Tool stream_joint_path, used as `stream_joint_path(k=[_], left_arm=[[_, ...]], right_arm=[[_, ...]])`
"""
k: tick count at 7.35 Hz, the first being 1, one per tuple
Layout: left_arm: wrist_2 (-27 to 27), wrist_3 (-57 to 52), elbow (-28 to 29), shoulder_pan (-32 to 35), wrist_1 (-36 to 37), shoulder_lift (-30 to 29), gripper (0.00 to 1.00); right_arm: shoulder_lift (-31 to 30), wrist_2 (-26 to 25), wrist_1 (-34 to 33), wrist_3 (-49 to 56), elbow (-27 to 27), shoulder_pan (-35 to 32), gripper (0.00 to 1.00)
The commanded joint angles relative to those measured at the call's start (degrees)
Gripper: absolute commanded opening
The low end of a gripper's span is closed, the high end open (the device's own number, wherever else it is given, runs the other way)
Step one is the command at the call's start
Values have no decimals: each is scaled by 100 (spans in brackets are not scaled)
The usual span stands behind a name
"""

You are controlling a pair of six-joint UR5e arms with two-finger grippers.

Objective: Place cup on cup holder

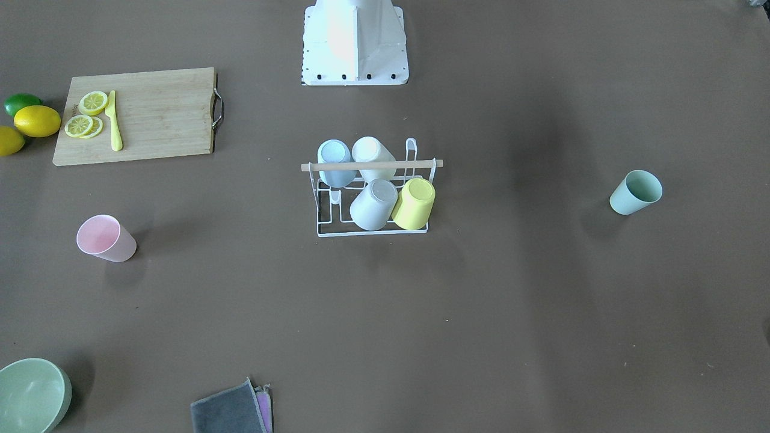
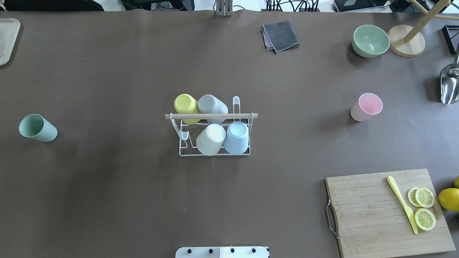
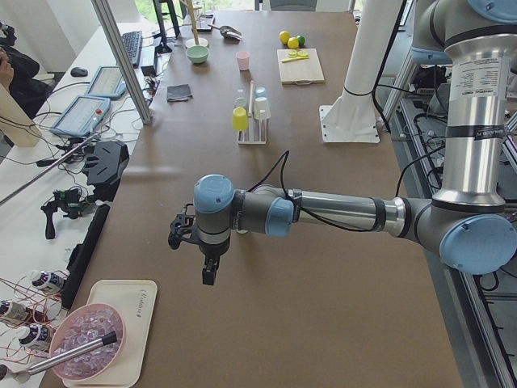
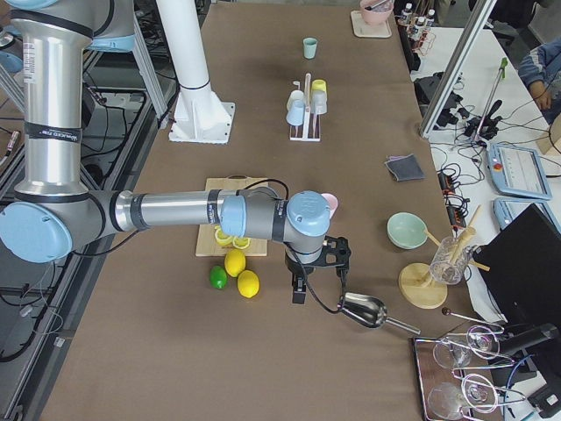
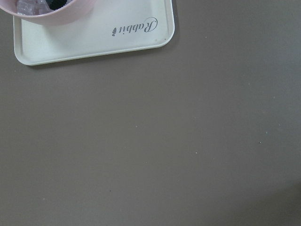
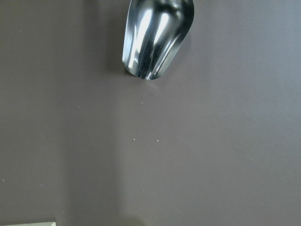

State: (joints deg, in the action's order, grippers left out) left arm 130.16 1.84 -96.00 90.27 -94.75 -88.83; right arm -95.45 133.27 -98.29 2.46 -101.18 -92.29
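The white wire cup holder with a wooden rod handle stands mid-table and holds several upturned cups: yellow, grey, white and blue; it also shows in the front view. A green cup stands upright far on the robot's left. A pink cup stands upright on the right. My left gripper hangs over bare table near the left end, far from the cups. My right gripper hangs near the right end by a metal scoop. I cannot tell whether either is open or shut.
A wooden cutting board with lemon slices and a yellow knife lies near right, with lemons beside it. A green bowl, a grey cloth and a metal scoop lie far right. A cream tray sits at the left end.
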Motion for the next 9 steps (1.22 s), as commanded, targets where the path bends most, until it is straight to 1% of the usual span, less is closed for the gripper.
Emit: stream_joint_path(k=[1,3,4,6,8,9], left_arm=[[0,0,11,0,0,-2,98],[0,0,20,0,9,-2,98],[0,0,20,0,9,-2,98],[-8,0,20,0,9,-2,98],[-9,0,11,0,9,-2,98],[-9,0,11,0,9,-2,98]], right_arm=[[0,-29,3,9,46,0,100],[-52,-152,38,18,150,18,100],[0,-83,142,53,482,18,100],[18,-73,187,9,390,18,100],[253,-117,179,18,528,26,100],[264,-91,179,0,538,18,100]])
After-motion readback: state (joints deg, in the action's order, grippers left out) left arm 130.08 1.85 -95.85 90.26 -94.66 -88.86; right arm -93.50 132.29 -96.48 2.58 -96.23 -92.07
